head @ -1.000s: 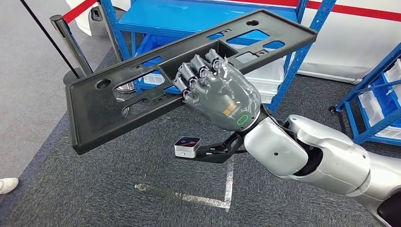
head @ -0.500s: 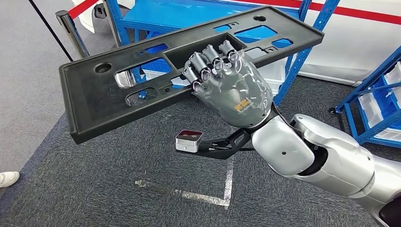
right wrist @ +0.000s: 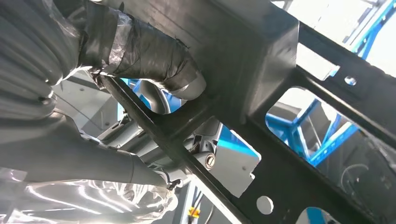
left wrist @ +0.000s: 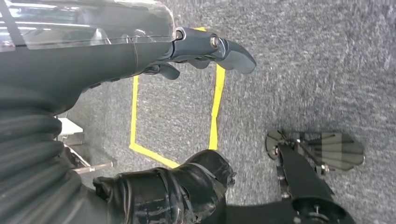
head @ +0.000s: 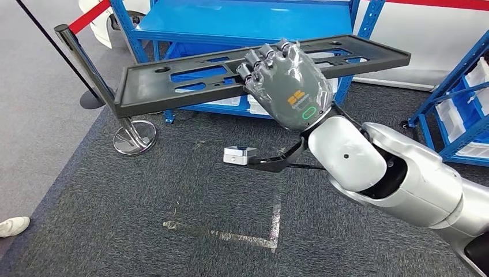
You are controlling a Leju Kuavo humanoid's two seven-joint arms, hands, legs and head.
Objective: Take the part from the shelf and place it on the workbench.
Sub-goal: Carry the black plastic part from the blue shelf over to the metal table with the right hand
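the right hand [head: 286, 86] is clamped on the long black part [head: 173, 83], its fingers [head: 262, 57] curled over the part's near edge beside a rectangular cutout, roughly at the middle of its length. in the right wrist view the taped thumb [right wrist: 154, 63] presses against the part's underside [right wrist: 261, 60], so the part is pinched between thumb and fingers. the part is held in the air just in front of the blue shelf [head: 242, 23], nearly level, its long axis running across the shelf's front; one end reaches toward the stanchion post [head: 86, 63] with the chrome base [head: 134, 138], the other toward the shelf's far upright. the hand covers the middle of the part, and the fingertips are hidden behind its rim. the right arm [head: 392, 173] reaches up from the lower corner, back of the hand facing the camera. the left hand [left wrist: 140, 46] hangs above grey carpet with yellow tape [left wrist: 215, 107], fingers apart, thumb clear of them, holding nothing.
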